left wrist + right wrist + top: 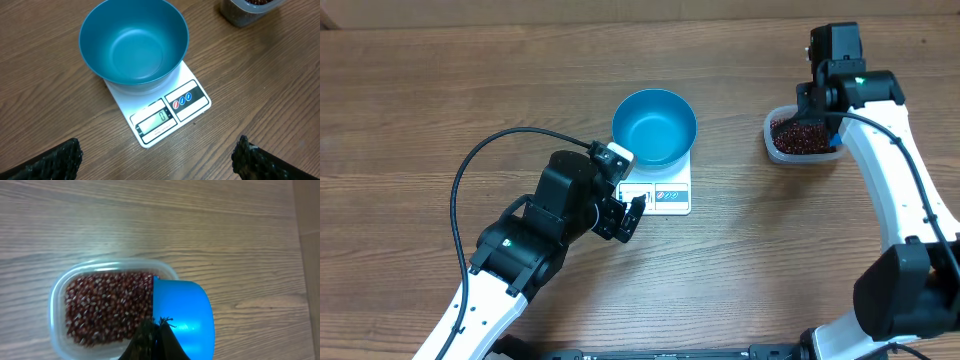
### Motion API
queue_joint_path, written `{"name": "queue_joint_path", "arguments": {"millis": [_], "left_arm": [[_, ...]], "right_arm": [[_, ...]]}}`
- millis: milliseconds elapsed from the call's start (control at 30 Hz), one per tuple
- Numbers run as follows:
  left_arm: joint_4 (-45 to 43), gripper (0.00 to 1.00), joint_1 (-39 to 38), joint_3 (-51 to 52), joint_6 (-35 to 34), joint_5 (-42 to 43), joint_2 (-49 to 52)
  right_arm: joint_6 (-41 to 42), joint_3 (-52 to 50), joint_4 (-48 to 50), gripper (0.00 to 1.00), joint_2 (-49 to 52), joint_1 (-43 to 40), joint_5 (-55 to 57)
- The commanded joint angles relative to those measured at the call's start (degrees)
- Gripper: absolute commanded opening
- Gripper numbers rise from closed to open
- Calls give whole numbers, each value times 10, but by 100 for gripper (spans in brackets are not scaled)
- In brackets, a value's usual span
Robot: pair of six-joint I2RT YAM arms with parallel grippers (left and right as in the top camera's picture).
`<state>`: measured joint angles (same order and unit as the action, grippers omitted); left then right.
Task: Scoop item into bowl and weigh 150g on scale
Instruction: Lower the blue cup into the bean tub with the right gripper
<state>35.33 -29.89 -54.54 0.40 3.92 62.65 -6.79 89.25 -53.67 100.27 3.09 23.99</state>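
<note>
The blue bowl stands empty on the white scale, whose display shows zero. My left gripper hangs open by the left edge of the scale, with nothing between its fingers. Red-brown beans fill a clear tub at the right. Over the tub's right end, my right gripper is shut on a small blue scoop. The scoop's cup looks empty.
Bare wooden tabletop surrounds the scale and tub. The left arm's black cable loops over the table at the left. The right arm runs along the right side.
</note>
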Motion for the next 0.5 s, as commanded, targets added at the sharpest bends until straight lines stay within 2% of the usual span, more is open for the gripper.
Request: {"name": "queue_joint_path", "arguments": {"millis": [0, 467], "left_arm": [[-2, 99, 3, -11, 11, 6, -1], [-2, 99, 3, -11, 11, 6, -1]], "right_arm": [[-4, 19, 7, 4, 17, 3, 22], [7, 18, 4, 4, 44, 3, -42]]}}
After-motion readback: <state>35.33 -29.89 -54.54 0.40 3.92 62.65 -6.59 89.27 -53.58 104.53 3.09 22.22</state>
